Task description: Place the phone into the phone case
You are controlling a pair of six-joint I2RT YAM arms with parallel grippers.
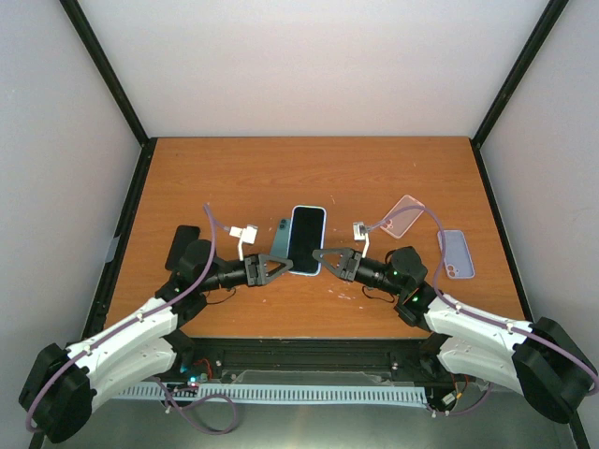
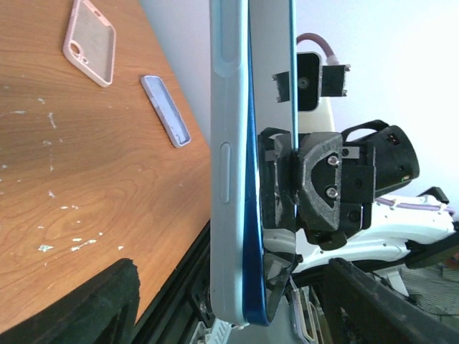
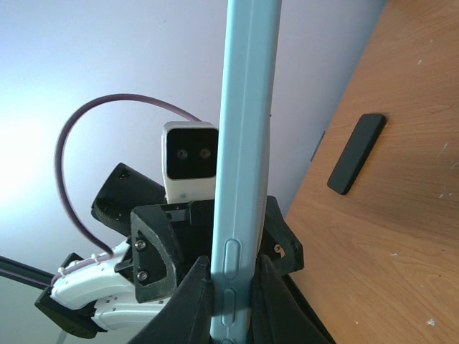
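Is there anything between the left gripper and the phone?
Nothing visible does. The left gripper stands open around the phone, which sits in its light blue case; the right gripper is shut on the opposite edge.

Over the middle of the brown wooden table, face up: flat dark blue phone with black screen, partly tucked into soft light blue phone case, one end poking out past the rim.

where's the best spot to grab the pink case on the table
Probably one long side wall of the pink case, from straight above. It lies flat and appears to be open side up, so one finger can drop inside the rim and the other outside.
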